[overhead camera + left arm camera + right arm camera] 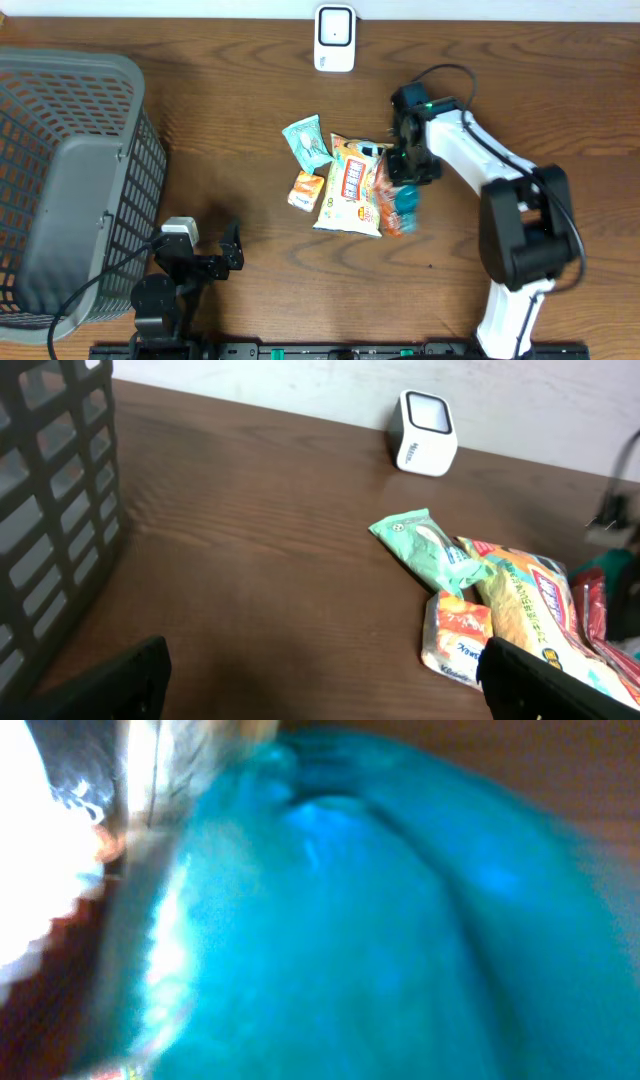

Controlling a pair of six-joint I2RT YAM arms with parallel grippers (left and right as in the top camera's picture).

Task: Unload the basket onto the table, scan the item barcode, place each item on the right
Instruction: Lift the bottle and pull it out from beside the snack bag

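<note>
While the right gripper (405, 168) moves fast and low over the right-hand edge of the snack pile, its own body hides its jaws from above. Its wrist camera shows mostly a blurred teal surface at very close range. The jaws are partly open and closing, but I cannot tell whether they have a hold.

The teal packet (406, 203) lies directly under that gripper and pokes out on the near side. It touches a red-orange packet (384, 190), which lies beside the large yellow snack bag (350, 185). Too little of the teal packet shows to read its long axis or find its barcode.

The scanner (334, 38) stands at the far edge of the tabletop (220, 120), away from the gripper and to its left, beyond the pile. The right arm is by far the nearer one. The left gripper (232, 250) is spread wide and empty near the basket (60, 100), well apart from the packets. Any carry to the scanner would probably run far and leftward.
</note>
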